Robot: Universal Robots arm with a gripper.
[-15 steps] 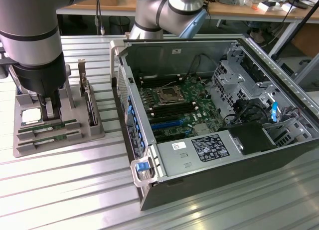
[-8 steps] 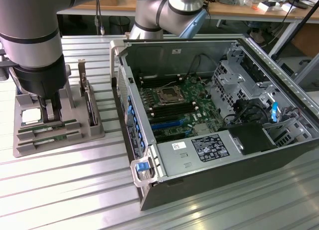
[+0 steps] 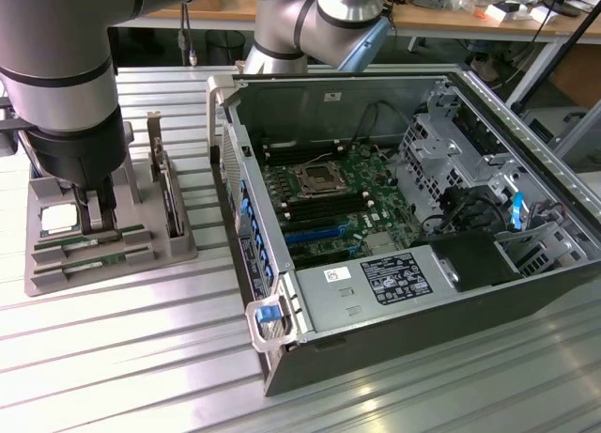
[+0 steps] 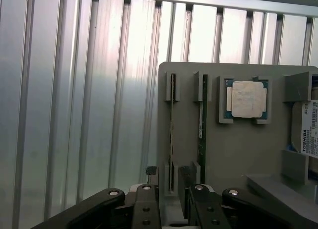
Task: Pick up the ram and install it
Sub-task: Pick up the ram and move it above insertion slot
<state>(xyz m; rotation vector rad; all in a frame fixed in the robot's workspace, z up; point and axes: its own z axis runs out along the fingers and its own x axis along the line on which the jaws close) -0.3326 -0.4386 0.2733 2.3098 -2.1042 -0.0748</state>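
Two thin ram sticks stand on edge in slots of a grey parts holder. One ram stick shows a green edge beside the CPU. The other stick sits one slot further from the CPU. In the exterior view the ram sticks lie at the holder's front, below the arm. My gripper hangs open just above the holder at one end of the sticks. The gap between its fingers lines up with the stick further from the CPU, and it holds nothing. The exterior view has the gripper low over the holder.
A CPU and a Toshiba hard drive also rest in the holder, and an expansion card stands at its far side. An open computer case with its motherboard lies at the exterior view's right on the ribbed metal table.
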